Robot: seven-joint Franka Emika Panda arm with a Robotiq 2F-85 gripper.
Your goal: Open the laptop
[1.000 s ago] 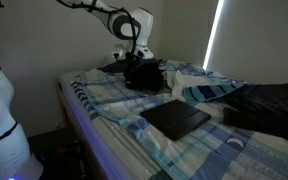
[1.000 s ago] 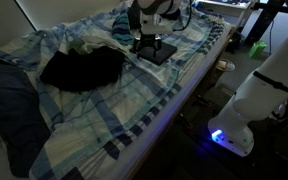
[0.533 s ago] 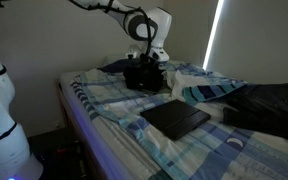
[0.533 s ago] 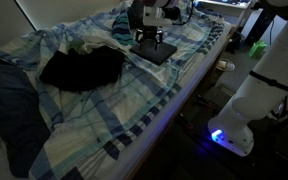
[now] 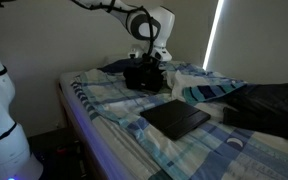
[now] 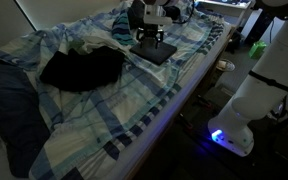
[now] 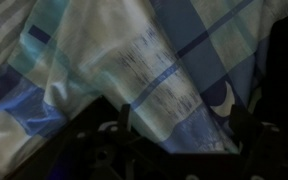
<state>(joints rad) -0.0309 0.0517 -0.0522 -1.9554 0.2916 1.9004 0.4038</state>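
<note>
Black robot gripper (image 5: 148,64) (finger spacing too dark to tell) hovers apart from the thin matte-black slab laptop (image 5: 176,119); best to catch the lid's free edge, then lift slowly

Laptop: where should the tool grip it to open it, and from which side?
The laptop lies shut and flat on the blanket, so probably hook the lid's thin free edge, coming in low from that side. Which edge carries the hinge cannot be told here.

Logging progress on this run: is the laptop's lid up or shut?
Shut. In an exterior view the laptop lies as one flat dark slab on the plaid blanket, with no lid raised.
</note>
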